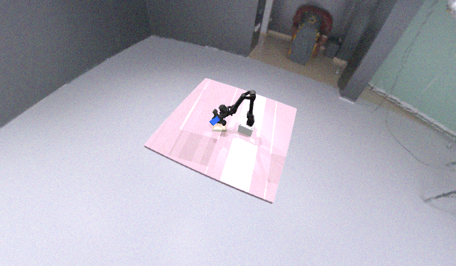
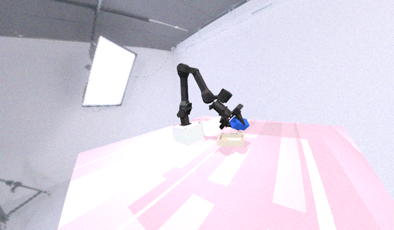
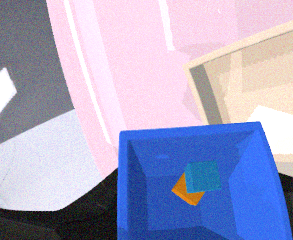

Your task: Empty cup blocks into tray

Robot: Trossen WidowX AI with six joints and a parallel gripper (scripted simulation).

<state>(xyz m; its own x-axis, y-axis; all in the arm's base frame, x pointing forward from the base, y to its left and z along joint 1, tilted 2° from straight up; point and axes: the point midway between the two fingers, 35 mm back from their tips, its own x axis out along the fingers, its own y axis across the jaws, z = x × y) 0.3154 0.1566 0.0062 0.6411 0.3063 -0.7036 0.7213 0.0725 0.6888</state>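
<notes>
With the exterior view taken as reference, the square-mouthed blue cup lies right of centre in the frame, raised off the pink-and-white table and strongly tilted. I have the black parallel-jaw claw closed upon it, one finger against either side. In the wrist view the cup fills the lower centre, between dark finger parts at lower left and lower right. Inside it I see a teal block partly covering an orange block. The shallow beige tray rests on the table; it occupies the upper right of the wrist view, and in the exterior view it appears just below the cup, apart from it.
</notes>
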